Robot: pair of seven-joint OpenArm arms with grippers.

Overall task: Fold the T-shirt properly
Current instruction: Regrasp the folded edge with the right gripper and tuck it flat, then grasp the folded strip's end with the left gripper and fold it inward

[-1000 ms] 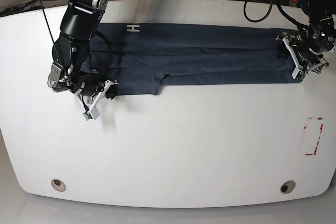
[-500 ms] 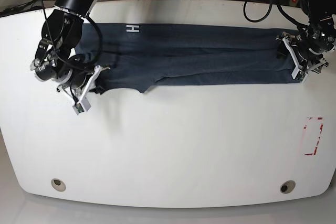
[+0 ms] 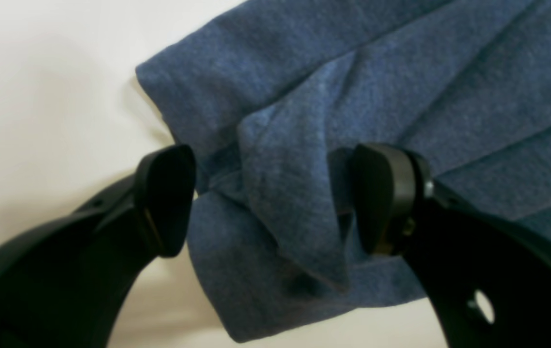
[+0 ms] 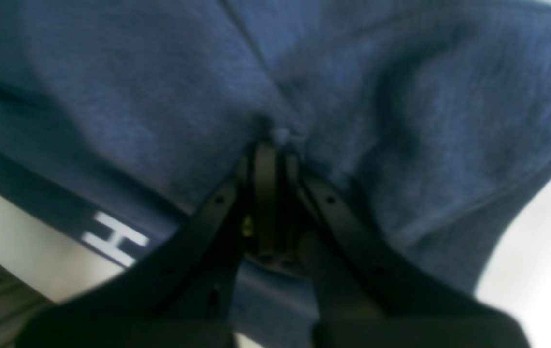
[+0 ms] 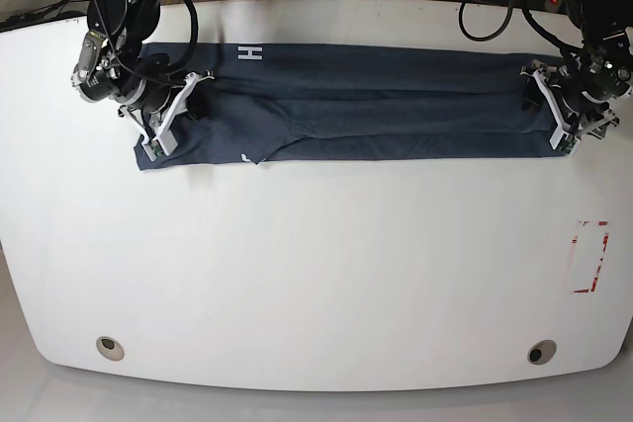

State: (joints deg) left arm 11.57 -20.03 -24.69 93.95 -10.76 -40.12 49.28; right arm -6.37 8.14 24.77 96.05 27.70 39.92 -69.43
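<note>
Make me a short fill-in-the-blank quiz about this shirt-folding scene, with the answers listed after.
1. The T-shirt lies in a long band on a table whose color is ____.
2. The right tool is ____ on a pinch of the fabric.
3. The left tool stands with its jaws ____ on either side of a fold at the shirt's end.
4. The white letter showing at the shirt's far edge is ____.

Answers: white; shut; open; H
</note>
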